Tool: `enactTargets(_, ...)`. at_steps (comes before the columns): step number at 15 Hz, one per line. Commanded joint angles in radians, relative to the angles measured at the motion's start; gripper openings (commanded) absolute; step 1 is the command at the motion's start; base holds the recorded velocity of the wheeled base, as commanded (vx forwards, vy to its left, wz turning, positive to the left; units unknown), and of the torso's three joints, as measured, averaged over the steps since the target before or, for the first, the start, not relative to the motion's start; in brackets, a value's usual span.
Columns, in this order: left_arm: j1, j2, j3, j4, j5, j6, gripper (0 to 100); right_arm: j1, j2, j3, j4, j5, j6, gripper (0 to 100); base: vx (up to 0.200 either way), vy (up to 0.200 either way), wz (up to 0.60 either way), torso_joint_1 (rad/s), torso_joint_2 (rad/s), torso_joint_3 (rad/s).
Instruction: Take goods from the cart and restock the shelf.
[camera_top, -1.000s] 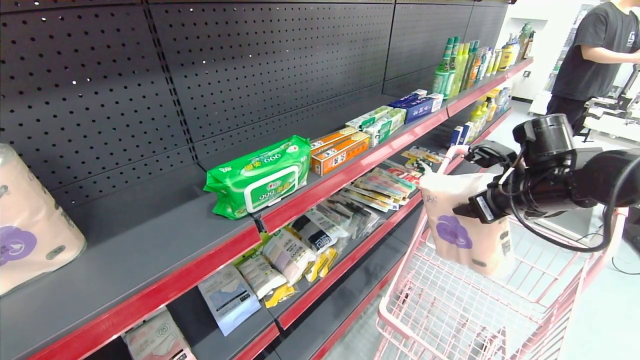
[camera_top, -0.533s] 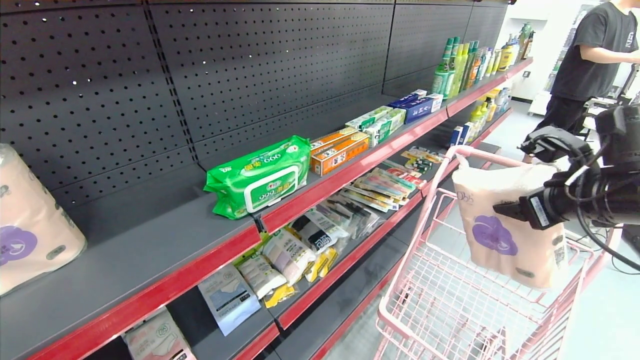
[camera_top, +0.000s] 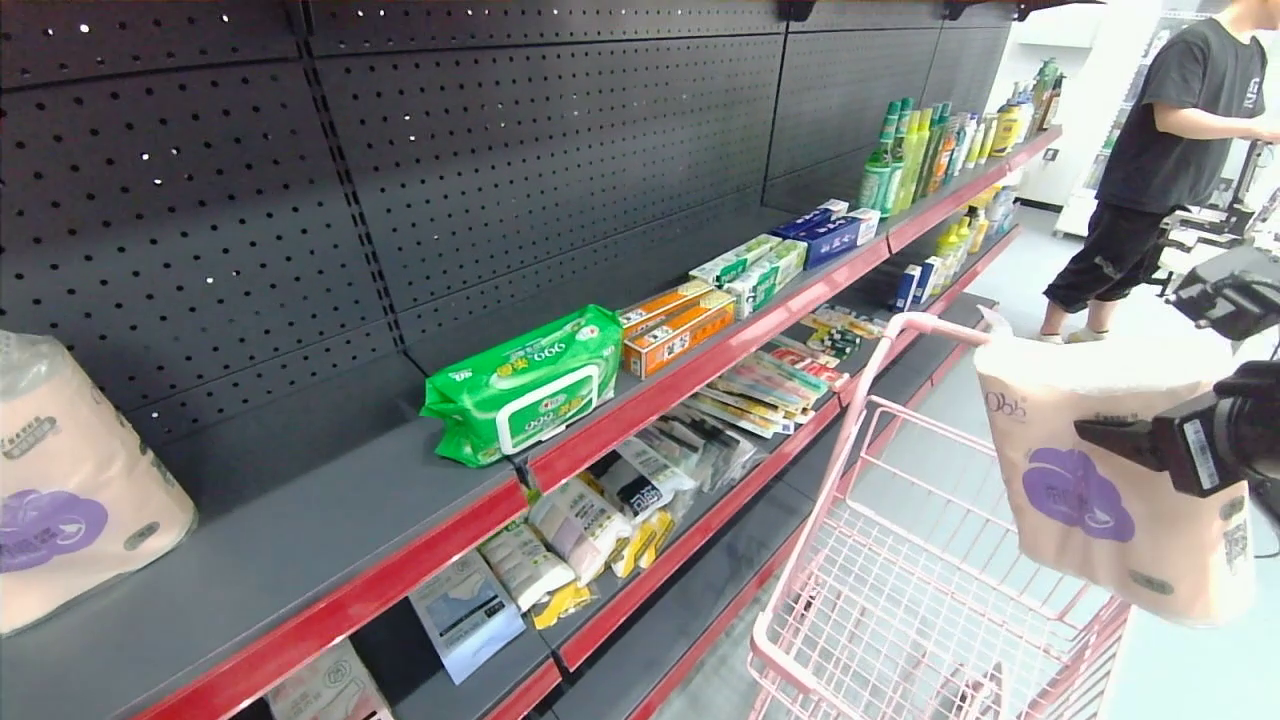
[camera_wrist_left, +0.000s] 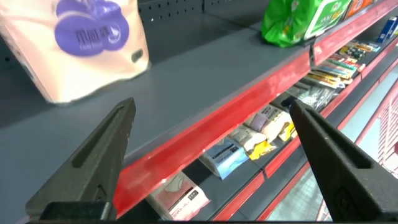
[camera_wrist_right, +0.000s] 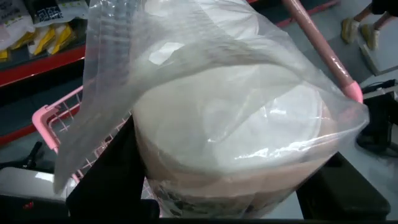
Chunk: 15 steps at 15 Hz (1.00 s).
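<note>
The dark shelf (camera_top: 300, 520) with red front edges runs along the robot's left side and away into the room. Its upper board is bare between the goods at the near end, and its lower boards carry flat packets. The pink wire cart (camera_top: 905, 322) stands in front of the shelf on the right. A toilet-paper pack (camera_top: 1090, 500) in clear wrap with a purple mark hangs above the near right part of the cart basket, well apart from the shelf. A second pack (camera_top: 70, 490) of the same kind stands on the upper board at the near left end. Farther along that board a green wipes pack (camera_top: 520, 385) lies tilted at the front edge, and just beyond it sit orange boxes (camera_top: 675, 325). The right tool (camera_wrist_right: 221, 186) is clamped on the hanging pack, one finger on each side. The left tool (camera_wrist_left: 211, 106) hovers with its fingers wide apart before the red edge of the upper board, near the second pack.
</note>
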Motion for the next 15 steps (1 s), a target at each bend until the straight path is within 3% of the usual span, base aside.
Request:
enactTargets(1,0.000,0.001,0.000,0.000,0.001,0.000,100,-0.018,-0.039,0.009,0.000,0.001,-0.011,0,0.000,0.000,0.00,0.163,-0.36,-0.198)
enactTargets(15,0.000,0.001,0.000,0.000,0.001,0.000,100,-0.030,-0.051,0.040,-0.002,-0.016,-0.067,0,0.000,0.000,0.00,0.147,-0.31,-0.156)
